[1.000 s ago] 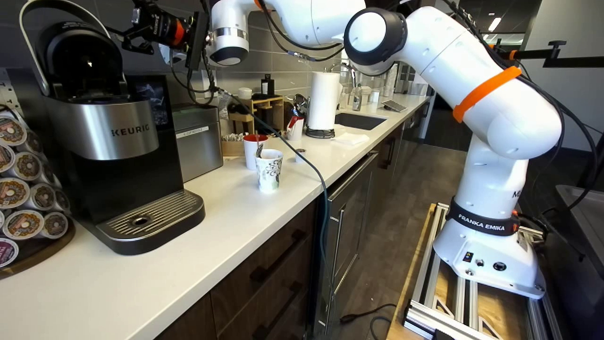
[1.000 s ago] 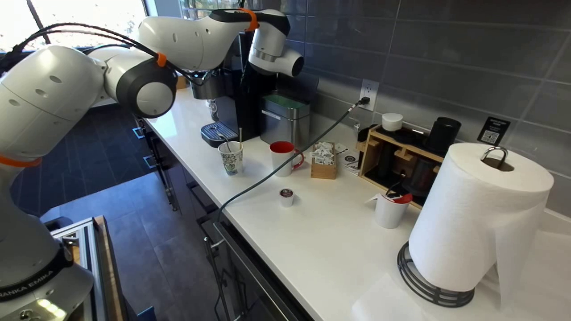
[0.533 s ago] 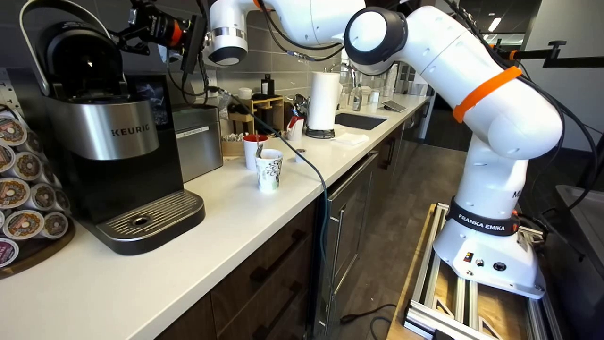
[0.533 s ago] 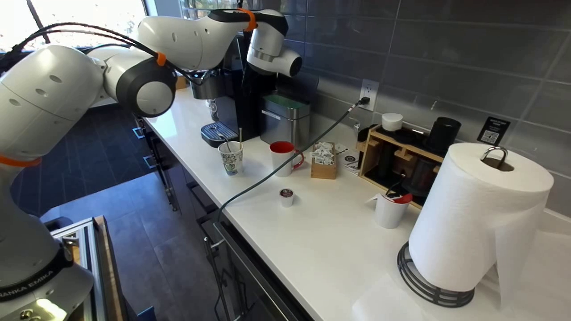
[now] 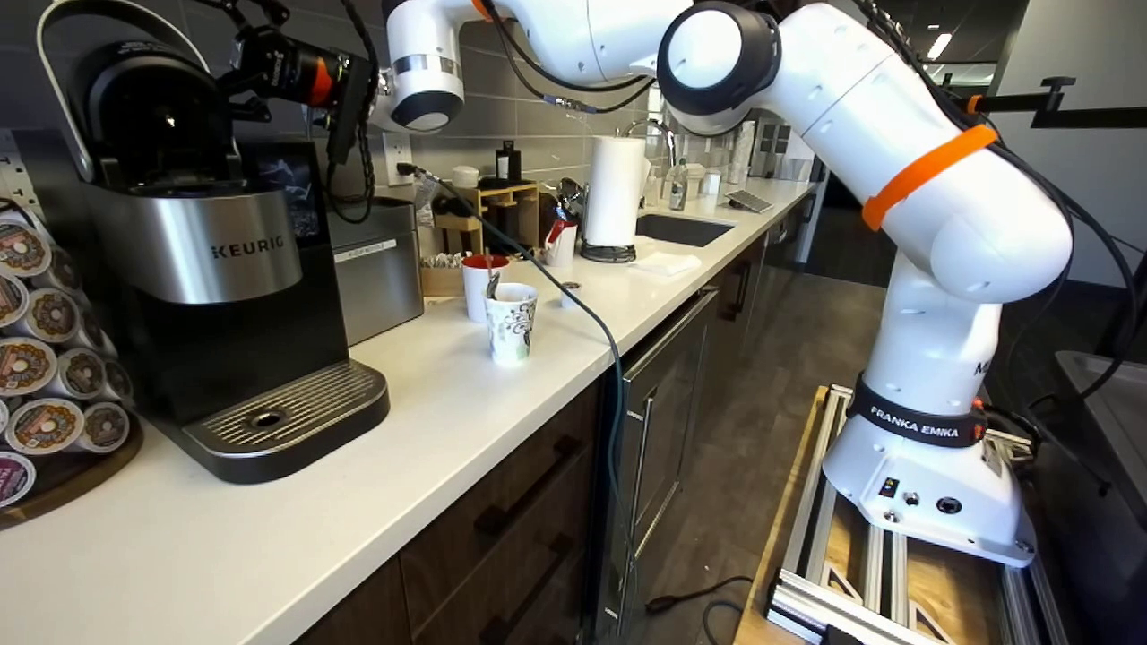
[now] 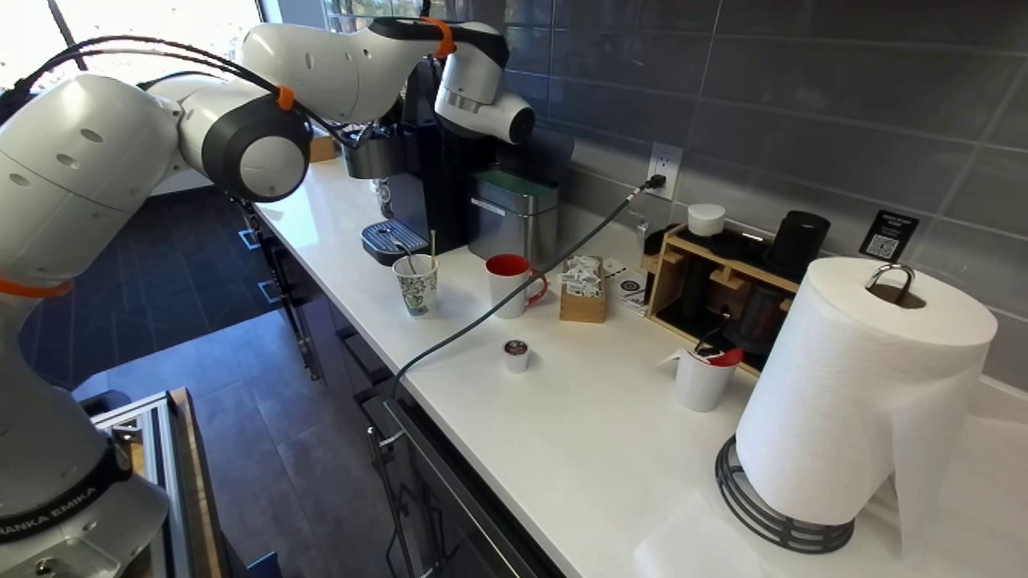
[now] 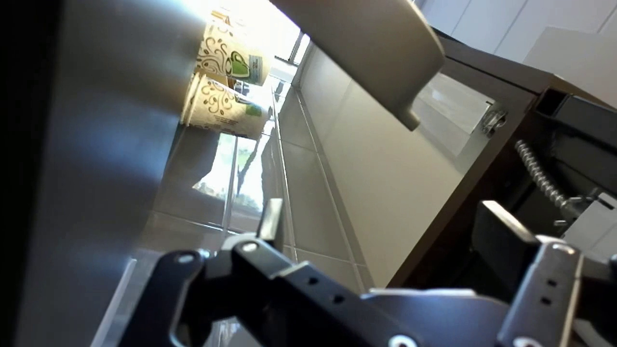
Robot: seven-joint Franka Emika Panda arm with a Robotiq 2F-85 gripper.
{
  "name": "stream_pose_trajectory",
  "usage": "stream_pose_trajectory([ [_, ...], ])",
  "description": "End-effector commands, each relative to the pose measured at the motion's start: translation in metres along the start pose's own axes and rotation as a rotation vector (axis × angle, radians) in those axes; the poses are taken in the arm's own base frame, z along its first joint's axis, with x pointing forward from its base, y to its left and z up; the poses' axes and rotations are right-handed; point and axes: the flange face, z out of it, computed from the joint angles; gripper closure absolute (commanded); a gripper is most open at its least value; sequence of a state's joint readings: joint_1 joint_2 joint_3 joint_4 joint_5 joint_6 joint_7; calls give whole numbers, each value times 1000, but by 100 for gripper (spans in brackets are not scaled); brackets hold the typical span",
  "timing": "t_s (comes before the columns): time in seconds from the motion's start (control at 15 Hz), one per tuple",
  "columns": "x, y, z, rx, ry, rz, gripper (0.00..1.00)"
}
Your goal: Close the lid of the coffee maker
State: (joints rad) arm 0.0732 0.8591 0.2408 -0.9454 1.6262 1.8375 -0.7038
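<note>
Glossy grey wall tiles (image 7: 303,168) slant through the wrist view, with two patterned paper cups (image 7: 224,108) toward the upper left and a pale curved piece (image 7: 371,53) I cannot name reaching in from the top; the gripper (image 7: 388,224) has its pads spread wide apart. In an exterior view, a white counter (image 5: 430,421) carries the coffee maker (image 5: 202,251), whose lid (image 5: 157,112) stands tipped up, its silver handle (image 5: 63,111) arching over it. The gripper is just beside the lid; whether they touch I cannot tell. In an exterior view, the robot arm (image 6: 321,72) passes in front of the coffee maker, leaving lid and gripper hard to make out, while a red-lined mug (image 6: 506,293) and a paper towel roll (image 6: 867,393) stand along the counter
</note>
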Motion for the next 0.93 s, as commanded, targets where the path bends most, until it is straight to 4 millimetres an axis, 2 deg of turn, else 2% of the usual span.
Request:
stream_pose_trajectory([
  [0.0,-5,-18,5,-27,15,-87,0],
  [0.27,-13,-30,5,-27,-83,-110,0],
  [0.67,-28,-36,-10,26,-163,-97,0],
  [0.87,-34,-46,-20,97,-208,-87,0],
])
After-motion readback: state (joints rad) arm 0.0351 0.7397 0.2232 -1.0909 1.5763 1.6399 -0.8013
